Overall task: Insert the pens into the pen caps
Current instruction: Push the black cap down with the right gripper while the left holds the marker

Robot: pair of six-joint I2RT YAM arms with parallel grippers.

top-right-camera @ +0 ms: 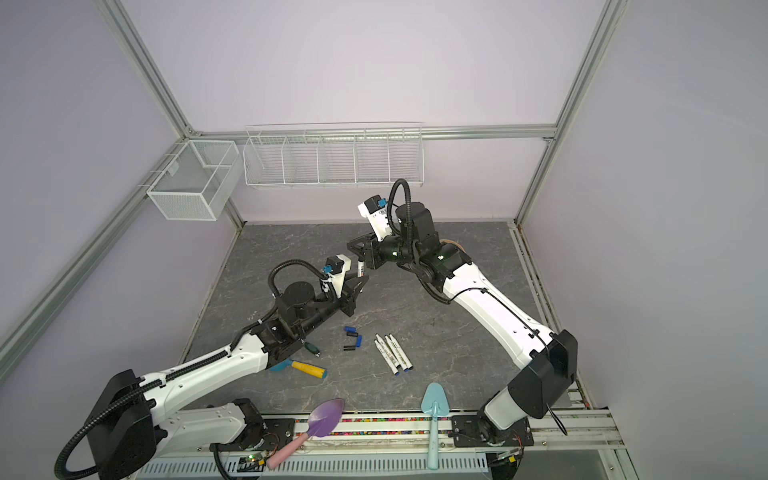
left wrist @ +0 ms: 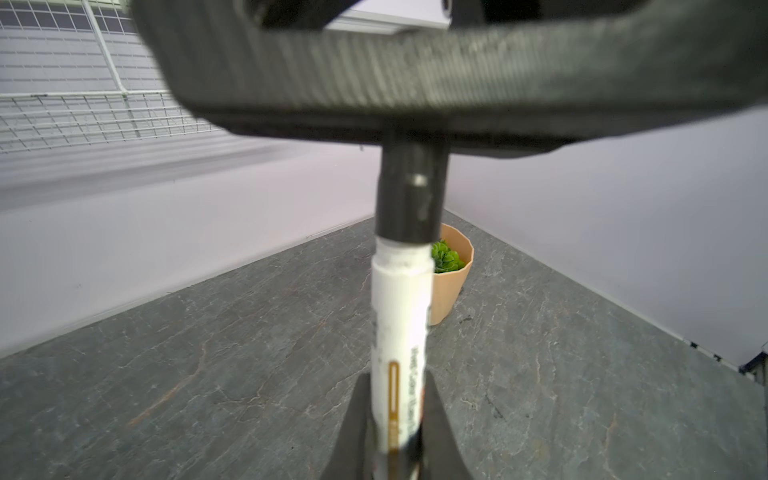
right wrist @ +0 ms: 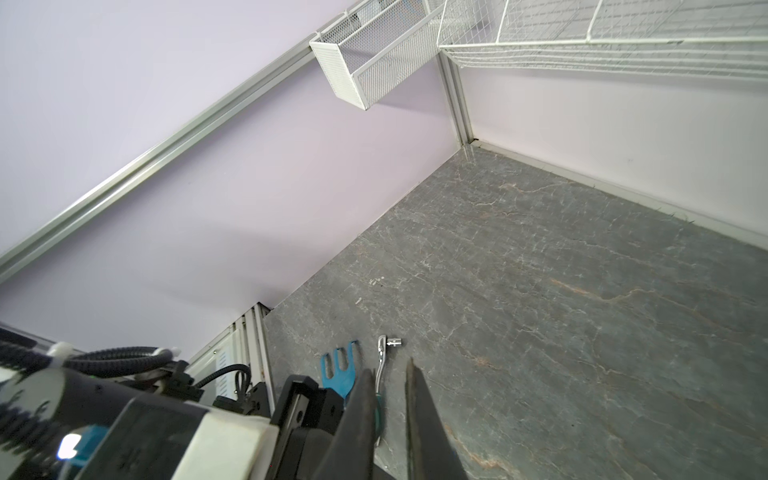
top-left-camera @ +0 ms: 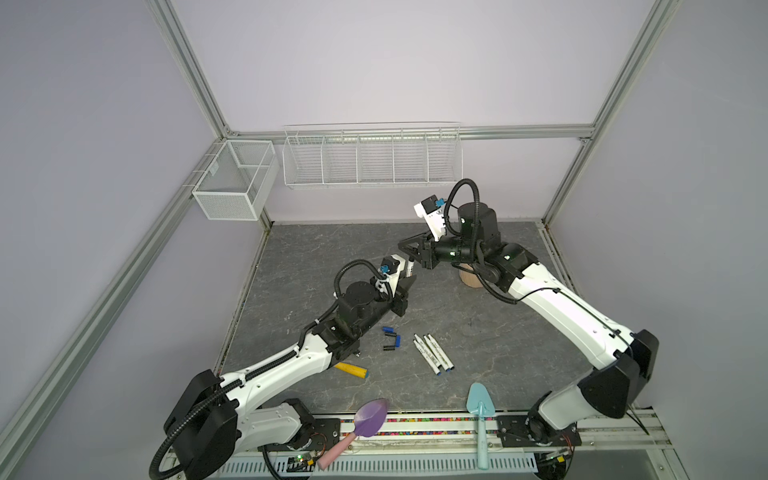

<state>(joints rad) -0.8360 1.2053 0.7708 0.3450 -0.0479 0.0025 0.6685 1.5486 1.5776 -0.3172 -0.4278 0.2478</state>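
My left gripper (top-left-camera: 408,286) (left wrist: 395,380) is shut on a white pen (top-left-camera: 409,270) (left wrist: 399,324) and holds it tilted up off the table. A black pen cap (left wrist: 411,191) sits on the pen's far end. The cap's top meets the underside of my right gripper (top-left-camera: 400,246) (right wrist: 389,365), which lies across it. The right jaws stand close together with only a narrow slit and nothing in it. Several more pens (top-left-camera: 432,353) (top-right-camera: 392,353) lie side by side mid-table. Several blue and black pen caps (top-left-camera: 390,337) (top-right-camera: 352,336) lie just left of them.
A tan pot with a green plant (top-left-camera: 469,279) (left wrist: 451,286) stands under the right arm. A metal wrench (right wrist: 379,368) (top-right-camera: 311,348), a blue hand rake (right wrist: 338,370) and a yellow-handled tool (top-left-camera: 353,370) lie by the left arm. A purple scoop (top-left-camera: 372,417) and a teal trowel (top-left-camera: 480,405) lie in front. Wire baskets (top-left-camera: 372,160) hang behind.
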